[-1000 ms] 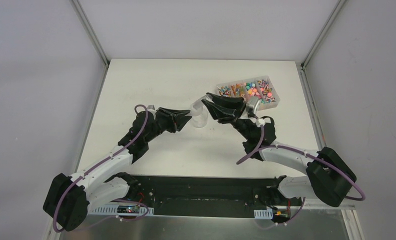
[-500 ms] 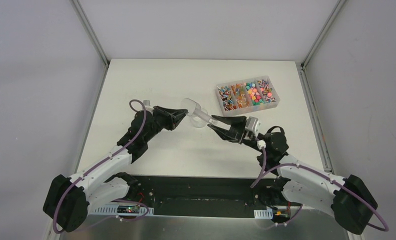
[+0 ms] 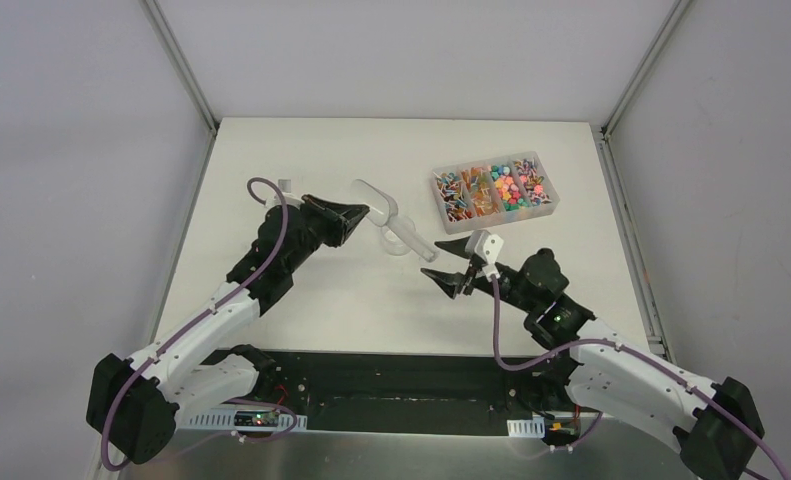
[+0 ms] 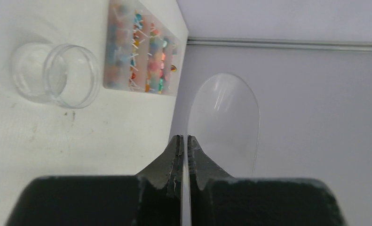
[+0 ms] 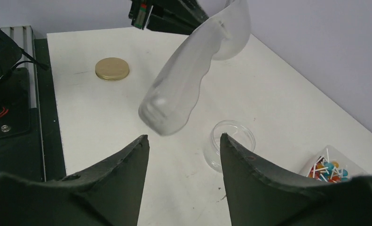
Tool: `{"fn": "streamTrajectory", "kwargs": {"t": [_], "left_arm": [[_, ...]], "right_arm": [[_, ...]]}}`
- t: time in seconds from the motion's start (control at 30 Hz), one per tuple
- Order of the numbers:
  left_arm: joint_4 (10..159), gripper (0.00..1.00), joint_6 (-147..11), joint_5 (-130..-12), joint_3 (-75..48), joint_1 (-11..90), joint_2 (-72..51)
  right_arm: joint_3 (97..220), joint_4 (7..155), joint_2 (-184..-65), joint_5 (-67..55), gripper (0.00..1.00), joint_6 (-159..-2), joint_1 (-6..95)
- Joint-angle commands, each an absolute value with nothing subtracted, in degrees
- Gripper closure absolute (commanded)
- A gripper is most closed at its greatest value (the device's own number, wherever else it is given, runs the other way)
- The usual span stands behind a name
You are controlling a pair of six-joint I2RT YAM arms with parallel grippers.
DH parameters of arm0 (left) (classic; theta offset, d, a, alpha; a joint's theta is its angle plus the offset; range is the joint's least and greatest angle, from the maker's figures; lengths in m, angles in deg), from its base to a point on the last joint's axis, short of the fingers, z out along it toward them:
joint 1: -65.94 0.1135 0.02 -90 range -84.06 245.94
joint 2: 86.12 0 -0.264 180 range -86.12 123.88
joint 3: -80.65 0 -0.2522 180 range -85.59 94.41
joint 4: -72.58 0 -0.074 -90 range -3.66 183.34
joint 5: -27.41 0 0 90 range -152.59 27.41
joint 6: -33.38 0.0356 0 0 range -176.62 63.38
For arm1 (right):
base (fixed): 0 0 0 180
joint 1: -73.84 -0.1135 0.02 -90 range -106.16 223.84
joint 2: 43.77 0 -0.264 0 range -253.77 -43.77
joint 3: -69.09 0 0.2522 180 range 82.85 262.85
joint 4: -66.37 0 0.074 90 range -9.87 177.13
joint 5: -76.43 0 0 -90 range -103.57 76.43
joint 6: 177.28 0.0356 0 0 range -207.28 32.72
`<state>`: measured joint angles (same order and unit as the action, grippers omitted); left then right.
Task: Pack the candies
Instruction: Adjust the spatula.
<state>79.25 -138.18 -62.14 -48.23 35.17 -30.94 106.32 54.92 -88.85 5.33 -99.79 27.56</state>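
The candies (image 3: 494, 190) are tiny multicoloured pieces in a clear compartment box at the back right, also seen in the left wrist view (image 4: 141, 52) and at the right wrist view's edge (image 5: 327, 169). My left gripper (image 3: 364, 212) (image 4: 184, 139) is shut on the thin rim of the clear plastic scoop (image 3: 391, 225) (image 4: 224, 122), holding it in the air. The scoop's handle (image 5: 193, 75) points toward my right gripper (image 3: 449, 280) (image 5: 184, 137), which is open, empty and just short of the handle's end.
A small clear jar (image 4: 57, 74) (image 5: 232, 141) stands open on the table beneath the scoop. A gold round lid (image 5: 112, 68) lies on the table near the left arm's side. Grey walls enclose the white table (image 3: 301, 150).
The left gripper closed on the scoop's rim and lifted it back left. The right gripper let go of the scoop, opened, and drew back toward the near edge.
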Motion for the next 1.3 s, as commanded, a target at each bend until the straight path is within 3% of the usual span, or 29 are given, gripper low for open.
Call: {"fn": "streamTrajectory", "kwargs": {"t": [0.0,0.1,0.37,1.0,1.17,1.27], "left_arm": [[88.76,1.00,-139.04,-57.64,-44.25,34.95,-30.98],[97.46,1.00,-139.17,-54.42,-41.14,34.94,-30.22],[113.87,1.00,-142.59,-50.71,-33.74,34.99,-28.56],[117.98,1.00,-147.85,-55.06,-35.35,35.00,-30.11],[117.98,1.00,-147.87,-55.81,-35.96,35.00,-30.21],[117.98,1.00,-147.88,-56.00,-36.56,34.99,-30.54]], "right_arm": [[113.58,65.61,-87.66,0.32,0.40,-99.13,27.35],[116.88,69.25,-86.69,-2.63,0.35,-101.80,26.94],[129.02,81.05,-93.87,-6.87,0.34,-106.80,26.38],[138.89,80.59,-112.50,-13.04,0.35,-116.84,14.34],[140.06,80.38,-115.18,-13.13,0.44,-116.95,14.10],[139.63,78.49,-115.20,-13.13,0.54,-116.66,13.82]]}}
